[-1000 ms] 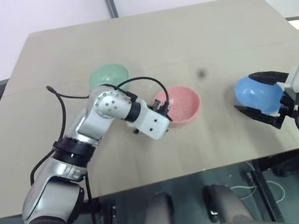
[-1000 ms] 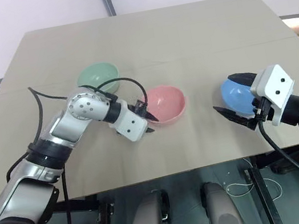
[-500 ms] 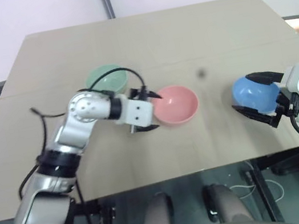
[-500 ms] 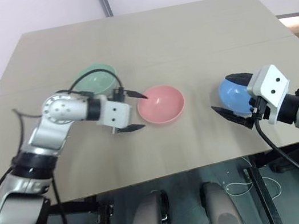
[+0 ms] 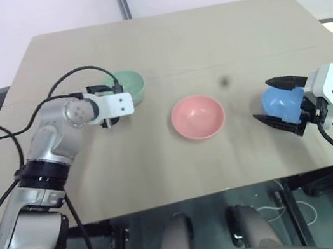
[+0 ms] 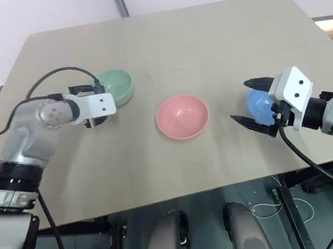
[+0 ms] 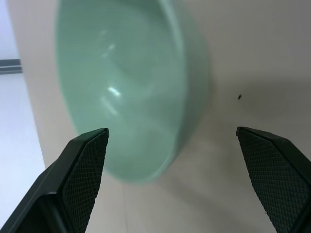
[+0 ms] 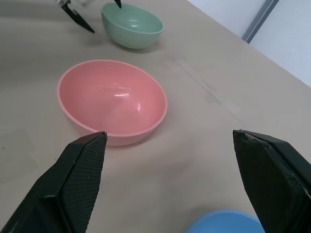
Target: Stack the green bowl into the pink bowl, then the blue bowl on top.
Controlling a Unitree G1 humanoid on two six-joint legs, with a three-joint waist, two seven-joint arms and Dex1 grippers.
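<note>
L gripper [image 7: 170, 179] open at green bowl [image 5: 128, 85], R gripper [image 5: 285, 107] open astride blue bowl [image 5: 280, 104], pink bowl [image 5: 198, 116] mid-table: thin rim may slip, tipping bowl.

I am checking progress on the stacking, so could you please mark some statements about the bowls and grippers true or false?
1. The green bowl sits inside the pink bowl. False: they stand apart on the table.
2. The pink bowl is empty. True.
3. The left gripper is shut on the green bowl. False: its fingers are open beside the bowl.
4. The right gripper is open, its fingers either side of the blue bowl. True.
5. The blue bowl lies between the other two. False: the pink bowl is in the middle.
</note>
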